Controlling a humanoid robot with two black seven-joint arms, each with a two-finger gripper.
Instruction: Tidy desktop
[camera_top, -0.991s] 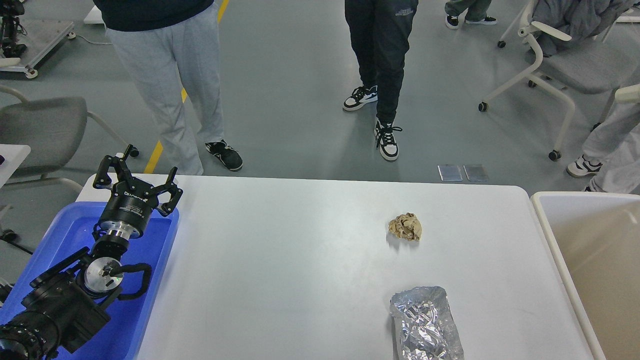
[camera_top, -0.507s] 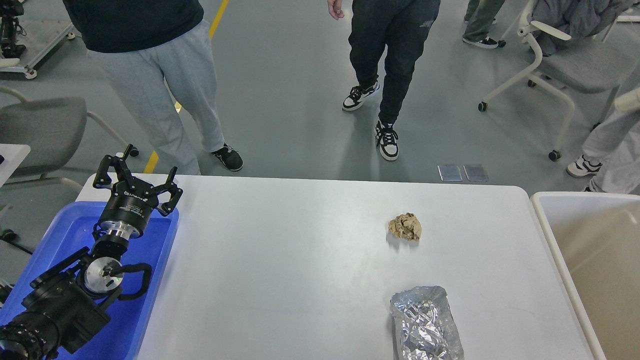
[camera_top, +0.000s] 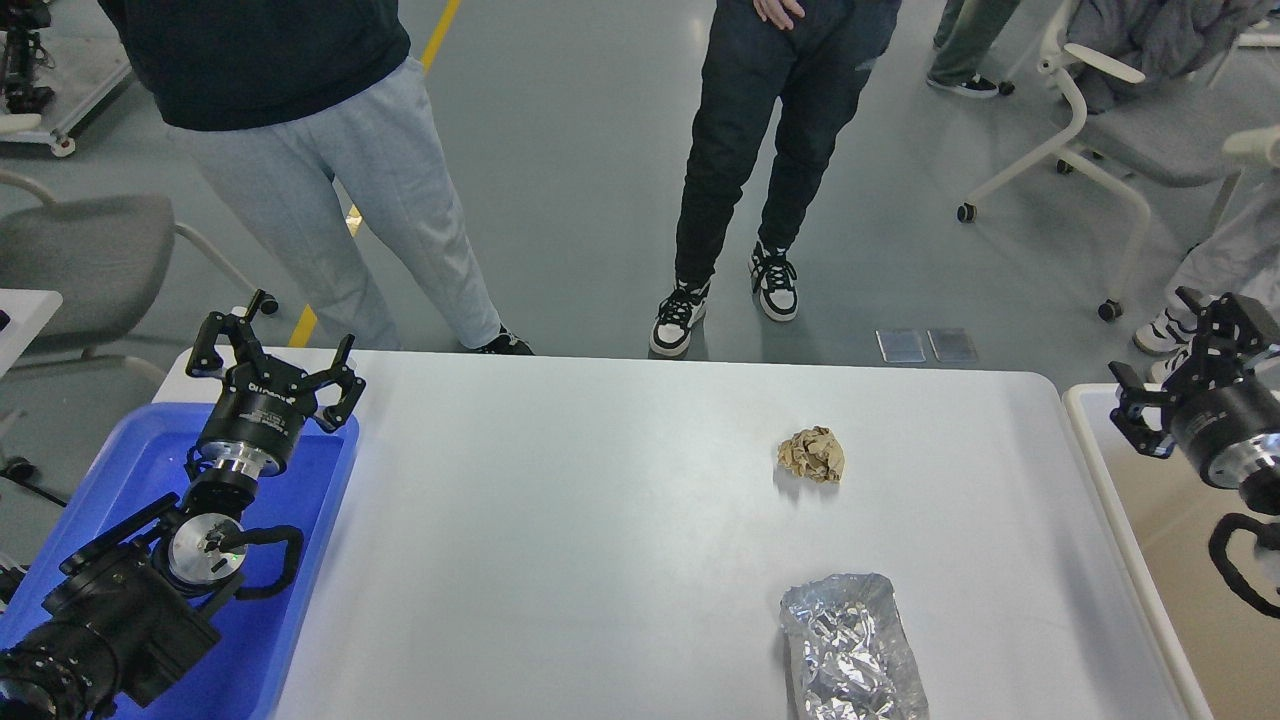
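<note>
It looked like a robotics lab; grey floor (camera_top: 580, 150) with yellow line (camera_top: 440, 25) at top, wheeled chairs (camera_top: 1110, 140) upper right, onlookers (camera_top: 770, 130) standing.

Table (camera_top: 560, 520): large smooth white rectangular top, rounded far corners, lying flat and spanning most of the head view, near edge cut off by the frame. Two items on its right half, well apart from each other: crumpled tan paper ball (camera_top: 811, 454) toward the far side, crinkled silver foil bag (camera_top: 850, 650) lying flat at the near edge. Centre of the surface bare, blue tray at the left end.
</note>
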